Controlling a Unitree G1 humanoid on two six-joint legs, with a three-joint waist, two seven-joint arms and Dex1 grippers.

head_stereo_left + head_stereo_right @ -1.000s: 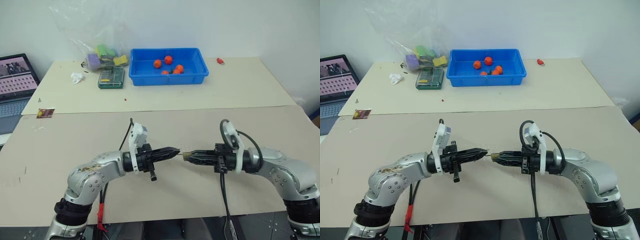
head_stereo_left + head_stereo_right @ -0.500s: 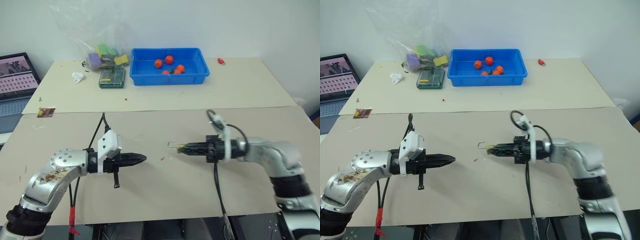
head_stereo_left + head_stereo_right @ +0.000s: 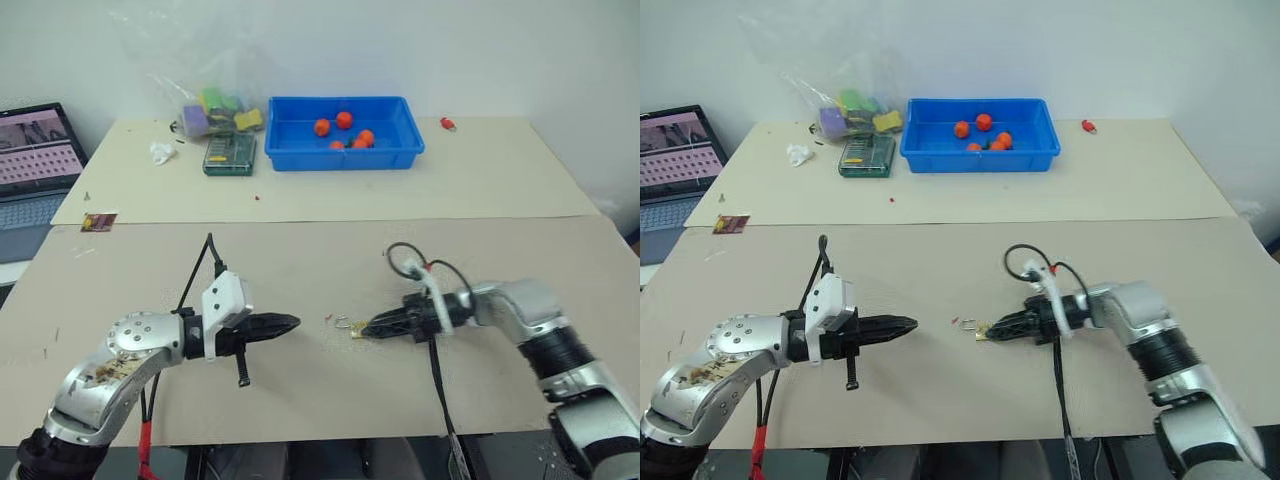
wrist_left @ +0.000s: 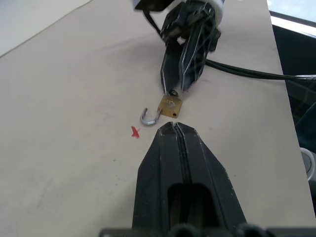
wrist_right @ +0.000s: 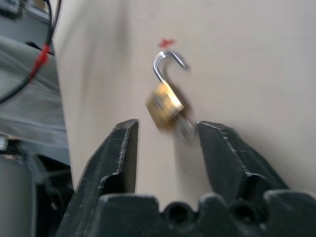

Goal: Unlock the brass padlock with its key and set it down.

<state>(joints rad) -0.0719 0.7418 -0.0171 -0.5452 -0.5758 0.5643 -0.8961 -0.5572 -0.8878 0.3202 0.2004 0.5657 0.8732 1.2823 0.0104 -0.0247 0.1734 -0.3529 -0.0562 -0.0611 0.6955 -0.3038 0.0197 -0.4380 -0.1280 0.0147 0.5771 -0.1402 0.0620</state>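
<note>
The left end effector (image 3: 292, 323) reaches level toward the middle of the counter (image 3: 300, 260), its fingers pressed together, with open board around it. Just right of its tip the brass padlock (image 4: 169, 106) lies, shackle swung open, beside a small red speck (image 4: 135, 132). The right end effector (image 5: 167, 133) angles down at it with fingers spread apart, gripping nothing; no writing is legible.

R gripper (image 3: 992, 330) tip by brass padlock (image 3: 981, 333) on table; L gripper (image 3: 910, 324) apart.
</note>
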